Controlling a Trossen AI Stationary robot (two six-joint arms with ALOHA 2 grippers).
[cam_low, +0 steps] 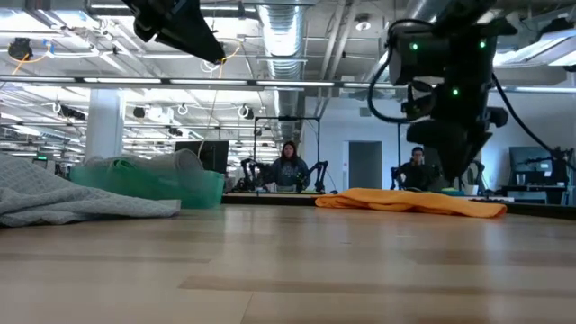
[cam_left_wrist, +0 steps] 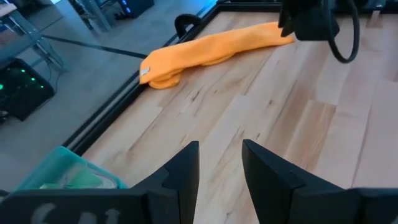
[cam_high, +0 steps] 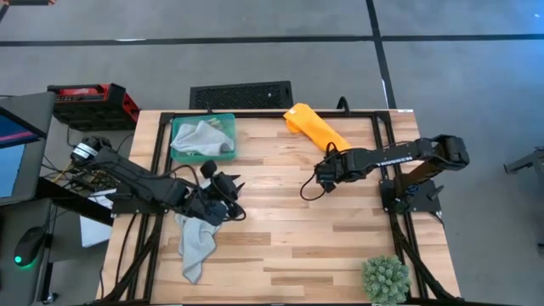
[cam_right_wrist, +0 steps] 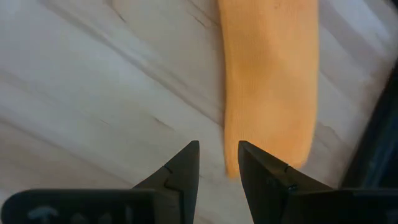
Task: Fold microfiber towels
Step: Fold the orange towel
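Orange microfiber towel [cam_high: 316, 126] lies in a long, loosely rolled strip near the far edge of the desk [cam_high: 280, 229], right of centre. Soft, light, limp; it should drape and bunch when lifted, so a pinch at an end corner looks best, probably the end nearest the right hand [cam_high: 324, 175]. That hand hovers just over that end, fingers slightly parted, pinching nothing.

Grey towel [cam_high: 195, 242] sprawls crumpled at the near left, partly under the left hand [cam_high: 228, 189], which hangs above the desk, fingers narrowly spread and empty. More cloth, pale grey with some light green, sits heaped in the green tray [cam_high: 177, 124] at the far left. Same floppy handling expected; the pile may cling to itself.

Desk is pale wood planking, smooth, framed by dark rails. Spiky green plant ball [cam_high: 386, 280] at the near right corner. Beyond: an open workshop, ducting overhead, two seated people [cam_low: 290, 166] in the distance.
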